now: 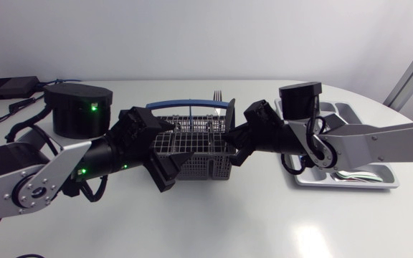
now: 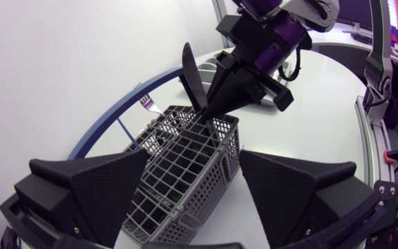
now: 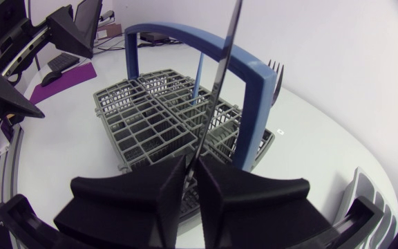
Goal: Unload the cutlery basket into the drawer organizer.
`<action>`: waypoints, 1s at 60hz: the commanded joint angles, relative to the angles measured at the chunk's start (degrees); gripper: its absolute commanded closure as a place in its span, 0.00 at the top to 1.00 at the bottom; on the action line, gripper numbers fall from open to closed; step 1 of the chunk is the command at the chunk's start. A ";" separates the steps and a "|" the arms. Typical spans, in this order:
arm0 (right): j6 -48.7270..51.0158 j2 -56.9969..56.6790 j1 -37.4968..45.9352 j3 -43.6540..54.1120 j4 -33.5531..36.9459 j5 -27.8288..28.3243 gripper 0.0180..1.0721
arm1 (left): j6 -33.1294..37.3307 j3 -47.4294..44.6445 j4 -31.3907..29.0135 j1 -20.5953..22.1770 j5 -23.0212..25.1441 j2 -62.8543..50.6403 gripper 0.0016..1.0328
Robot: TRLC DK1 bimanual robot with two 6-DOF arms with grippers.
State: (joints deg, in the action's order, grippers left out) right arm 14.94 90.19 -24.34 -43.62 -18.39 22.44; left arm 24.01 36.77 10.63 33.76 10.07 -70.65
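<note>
The right tool (image 3: 192, 164) pinched a knife (image 3: 220, 83) at the basket (image 1: 192, 140); the left tool (image 2: 192, 166) stood wide open, empty. The knife was not yet in the organizer (image 1: 389, 183), and a fork (image 3: 275, 75) was left.

The table (image 1: 214, 222) is viewed from above by the fixed head camera, with both arms and the cutlery basket (image 1: 203, 154) taken in from some way off. The basket is seen closely from behind the left tool (image 2: 193, 173), facing the right tool (image 2: 209, 111). The right wrist camera is pointed back across it. The basket is shared by all views, the knife (image 2: 192, 72) by both wrist views.
</note>
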 commanded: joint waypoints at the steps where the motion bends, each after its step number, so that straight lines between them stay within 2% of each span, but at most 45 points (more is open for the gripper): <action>1: -1.23 1.30 -0.54 -0.24 -1.12 -0.38 0.07 | -1.07 -1.62 0.79 -0.18 0.31 0.16 0.89; 44: -2.46 -9.42 -1.33 3.10 -1.29 -0.20 0.06 | -1.33 -2.15 1.32 0.17 0.31 -0.45 0.89; 60: -3.25 -13.29 -3.00 4.33 -1.29 -3.89 0.06 | -1.33 -2.15 1.32 0.61 0.31 -1.15 0.89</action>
State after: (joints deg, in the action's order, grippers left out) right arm 13.21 78.91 -26.33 -40.56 -19.07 19.35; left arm 23.99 36.25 11.07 33.87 10.07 -70.89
